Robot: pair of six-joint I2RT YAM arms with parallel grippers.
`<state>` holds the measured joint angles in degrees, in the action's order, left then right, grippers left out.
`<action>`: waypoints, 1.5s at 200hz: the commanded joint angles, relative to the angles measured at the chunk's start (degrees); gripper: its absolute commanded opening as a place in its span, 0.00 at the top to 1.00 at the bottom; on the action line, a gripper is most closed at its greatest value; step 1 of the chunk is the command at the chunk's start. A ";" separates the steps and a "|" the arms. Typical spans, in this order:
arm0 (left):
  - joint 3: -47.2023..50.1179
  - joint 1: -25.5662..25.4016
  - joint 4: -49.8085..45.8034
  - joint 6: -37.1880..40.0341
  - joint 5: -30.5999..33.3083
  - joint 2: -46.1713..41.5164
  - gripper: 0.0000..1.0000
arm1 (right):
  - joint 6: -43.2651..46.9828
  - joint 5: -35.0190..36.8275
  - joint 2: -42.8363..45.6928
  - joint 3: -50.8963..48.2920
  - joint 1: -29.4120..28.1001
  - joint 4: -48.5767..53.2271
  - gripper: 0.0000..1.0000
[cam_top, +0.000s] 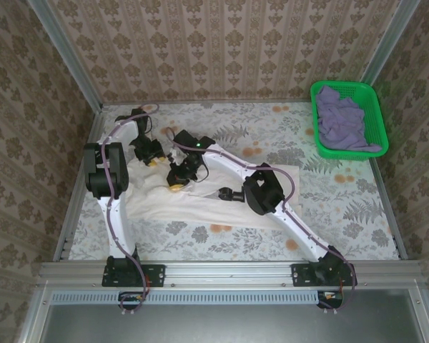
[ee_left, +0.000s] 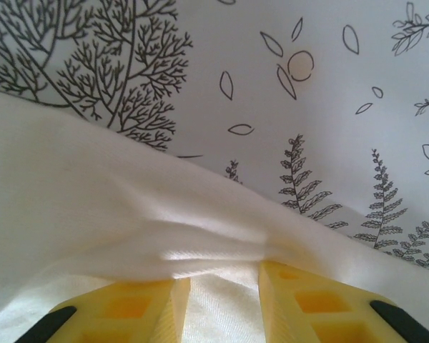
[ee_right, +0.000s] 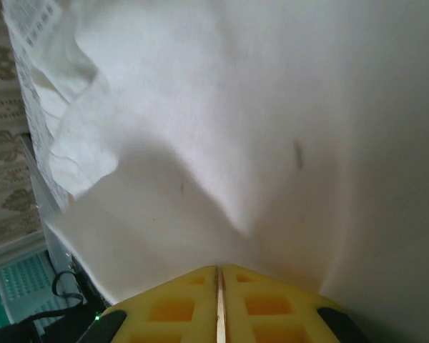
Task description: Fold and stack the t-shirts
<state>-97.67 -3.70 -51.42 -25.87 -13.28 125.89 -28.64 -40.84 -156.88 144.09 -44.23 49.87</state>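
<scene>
green mesh basket — far right corner | fern-print tablecloth | damask wallpaper

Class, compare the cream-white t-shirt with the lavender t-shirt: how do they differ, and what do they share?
The cream-white t-shirt lies spread on the table; the lavender t-shirt sits crumpled in the green basket. The left end effector and right end effector are at the cream-white t-shirt; neither is near the lavender t-shirt. Both are soft cloth, not yet folded.
</scene>
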 commanded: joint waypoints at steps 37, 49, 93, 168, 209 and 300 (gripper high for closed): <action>-1.66 0.19 0.07 1.48 2.99 2.54 0.67 | 6.58 1.54 9.01 -10.99 -0.84 6.52 0.88; -1.72 0.21 0.01 1.46 2.89 2.06 0.65 | 6.91 2.24 12.56 -15.74 -0.60 5.10 0.88; -3.25 -0.20 -0.61 1.23 2.64 -0.30 0.58 | 2.54 3.87 29.08 -35.81 2.54 -7.41 0.84; -1.48 -4.09 -0.92 -4.04 10.51 -10.05 0.45 | -9.02 26.83 55.81 -72.20 25.55 -17.88 0.64; 7.00 -8.48 3.16 -12.95 12.75 -12.77 0.55 | -5.61 31.79 56.24 -77.49 32.67 -16.70 0.64; -4.15 -9.65 -5.33 -21.49 12.04 4.03 0.52 | -8.49 27.38 55.90 -82.61 37.20 -14.93 0.63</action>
<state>-94.83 -12.69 -53.30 -45.32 0.03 124.09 -36.14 -10.96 -103.28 64.01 -6.72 33.56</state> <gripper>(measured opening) 0.471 0.364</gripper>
